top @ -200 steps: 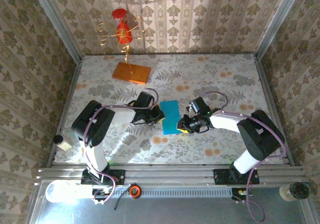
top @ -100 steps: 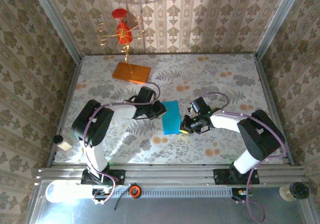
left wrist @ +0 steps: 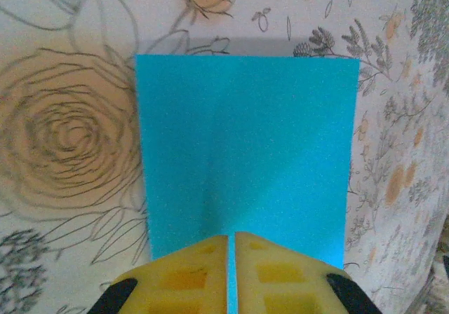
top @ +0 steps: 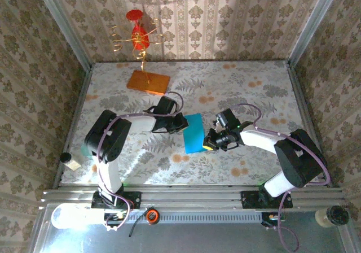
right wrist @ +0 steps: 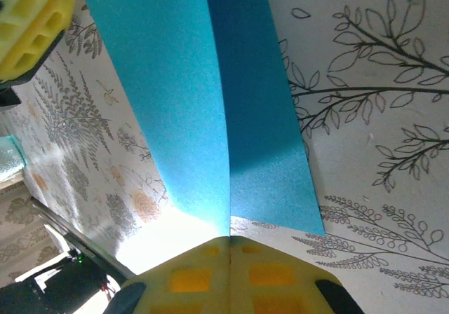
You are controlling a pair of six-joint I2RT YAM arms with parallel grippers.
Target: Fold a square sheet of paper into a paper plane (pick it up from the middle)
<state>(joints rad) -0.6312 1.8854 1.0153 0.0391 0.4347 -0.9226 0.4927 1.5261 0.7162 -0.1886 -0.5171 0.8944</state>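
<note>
The paper (top: 194,133) is mid-table between the arms, bent along a crease that runs from the right gripper along the sheet. The right gripper pinches tight on one edge; the left gripper (left wrist: 231,247) is still closing at the opposite edge.

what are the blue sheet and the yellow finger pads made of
The square sheet of paper: thin paper, matte cyan, finely grainy; it bends softly along a crease. The yellow finger pads: probably moulded plastic or rubber, dull, with square recesses.
</note>
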